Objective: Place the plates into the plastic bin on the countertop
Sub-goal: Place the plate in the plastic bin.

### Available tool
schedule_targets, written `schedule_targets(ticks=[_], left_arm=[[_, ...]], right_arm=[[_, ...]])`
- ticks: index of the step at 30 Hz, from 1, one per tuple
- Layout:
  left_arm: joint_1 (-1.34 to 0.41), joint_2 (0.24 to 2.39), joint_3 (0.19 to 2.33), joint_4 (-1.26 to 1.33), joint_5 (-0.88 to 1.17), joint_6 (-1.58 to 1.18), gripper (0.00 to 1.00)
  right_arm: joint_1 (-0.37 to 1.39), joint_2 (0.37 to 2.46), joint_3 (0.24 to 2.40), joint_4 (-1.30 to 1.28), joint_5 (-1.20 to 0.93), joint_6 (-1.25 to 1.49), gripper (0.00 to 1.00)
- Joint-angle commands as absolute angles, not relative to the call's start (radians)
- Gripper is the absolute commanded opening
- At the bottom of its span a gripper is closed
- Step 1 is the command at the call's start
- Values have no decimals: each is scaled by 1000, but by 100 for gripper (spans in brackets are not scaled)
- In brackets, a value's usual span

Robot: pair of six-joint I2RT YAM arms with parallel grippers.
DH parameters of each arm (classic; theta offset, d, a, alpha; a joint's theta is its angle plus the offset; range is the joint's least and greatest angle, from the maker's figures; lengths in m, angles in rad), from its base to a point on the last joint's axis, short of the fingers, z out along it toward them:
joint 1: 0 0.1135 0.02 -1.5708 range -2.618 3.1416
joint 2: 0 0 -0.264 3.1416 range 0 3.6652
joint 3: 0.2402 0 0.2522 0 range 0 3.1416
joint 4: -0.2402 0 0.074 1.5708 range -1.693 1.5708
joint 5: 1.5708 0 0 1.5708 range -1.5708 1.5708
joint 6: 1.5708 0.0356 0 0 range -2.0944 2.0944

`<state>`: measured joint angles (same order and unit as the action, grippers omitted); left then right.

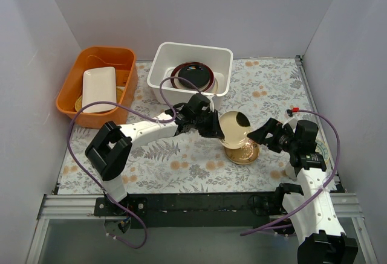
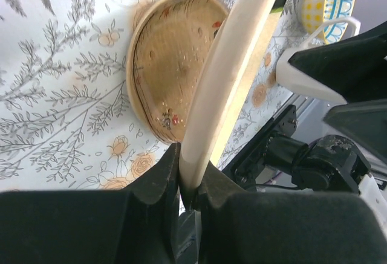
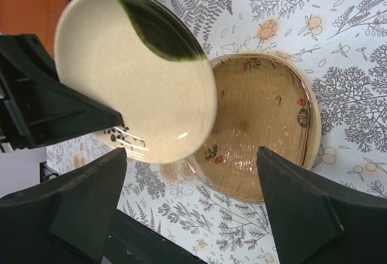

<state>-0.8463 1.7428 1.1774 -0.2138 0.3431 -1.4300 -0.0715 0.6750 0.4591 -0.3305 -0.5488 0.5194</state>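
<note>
My left gripper is shut on the rim of a cream plate with a dark green patch. It holds the plate tilted on edge just above a tan plate that lies on the countertop. To the right, my right gripper stands open, its fingers apart from both plates. The white plastic bin sits at the back with a dark maroon-rimmed plate inside.
An orange tub at the back left holds a white rectangular dish. A yellow and blue bowl and a white mug stand near the right arm. Grey walls close in three sides.
</note>
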Motion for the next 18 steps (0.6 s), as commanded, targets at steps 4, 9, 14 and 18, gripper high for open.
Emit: schedule_targets(ticks=[4,9,14,18], left_arm=[[-807,1661,1334,-354,259,-1322,0],[-753,1666,1422,-416,265,-1278,0],[-687,1680,1512,-445,302,-1259,0],[-635,1709,1591,-472,345,-1241,0]], right_arm=[[-69,658,474,-334,-538,500,96],[-69,661,471,-333,-540,499,96],[-69,663,468,-331,-542,499,95],[-69,664,465,-331,-545,499,95]])
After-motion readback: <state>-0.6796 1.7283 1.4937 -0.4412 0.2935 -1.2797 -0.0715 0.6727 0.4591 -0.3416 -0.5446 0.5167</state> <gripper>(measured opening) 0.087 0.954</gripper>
